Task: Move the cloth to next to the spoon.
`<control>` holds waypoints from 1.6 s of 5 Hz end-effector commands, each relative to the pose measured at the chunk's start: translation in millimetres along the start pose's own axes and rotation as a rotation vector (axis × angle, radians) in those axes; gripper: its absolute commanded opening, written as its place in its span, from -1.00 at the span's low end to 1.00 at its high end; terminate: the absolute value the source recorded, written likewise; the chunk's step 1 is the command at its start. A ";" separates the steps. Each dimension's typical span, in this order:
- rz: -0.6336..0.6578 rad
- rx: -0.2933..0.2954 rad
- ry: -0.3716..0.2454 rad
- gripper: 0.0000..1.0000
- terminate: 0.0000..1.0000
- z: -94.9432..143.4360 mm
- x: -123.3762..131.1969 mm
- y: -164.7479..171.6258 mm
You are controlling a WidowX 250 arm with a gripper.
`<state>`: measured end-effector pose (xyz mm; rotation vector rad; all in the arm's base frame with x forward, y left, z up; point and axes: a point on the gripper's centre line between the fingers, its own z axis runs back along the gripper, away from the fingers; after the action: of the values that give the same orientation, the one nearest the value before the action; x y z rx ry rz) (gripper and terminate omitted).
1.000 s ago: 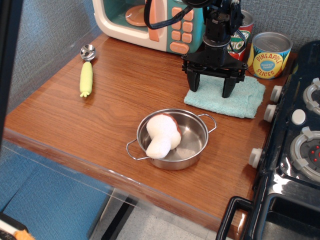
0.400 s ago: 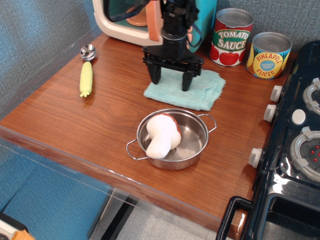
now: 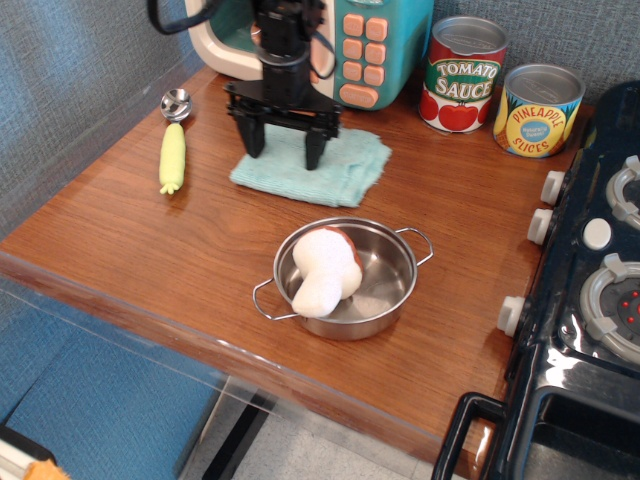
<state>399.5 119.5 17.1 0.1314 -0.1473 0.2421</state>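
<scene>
Observation.image: tool (image 3: 283, 152) spread wide, fingertips pressing cloth (image 3: 312, 166) directly beneath; spoon (image 3: 174, 142) left, apart.

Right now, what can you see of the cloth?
The cloth is a light teal-green terry towel, folded, roughly rectangular, lying flat on the wooden table in front of the toy microwave. The gripper stands over its left part, spread fingers pressing onto it. It lies apart from the spoon.

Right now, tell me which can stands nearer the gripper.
The tomato sauce can, red-labelled, beside the toy microwave; the yellow pineapple slices can stands farther from the gripper.
</scene>
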 end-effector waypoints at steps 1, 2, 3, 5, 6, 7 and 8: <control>0.066 -0.025 0.001 1.00 -1.00 3.8 5.1 44.7; 0.076 -0.066 -0.006 1.00 -1.00 11.9 6.2 47.3; 0.054 -0.122 -0.036 1.00 -1.00 35.2 11.4 38.5; 0.025 -0.131 -0.073 1.00 -1.00 79.4 16.2 26.8; 0.013 -0.124 -0.086 1.00 -1.00 90.3 12.8 26.1; -0.019 -0.090 -0.088 1.00 -1.00 88.6 9.9 26.5; -0.019 -0.090 -0.088 1.00 -1.00 88.6 9.9 26.5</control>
<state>389.4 132.2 78.8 0.0353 -0.1701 0.2155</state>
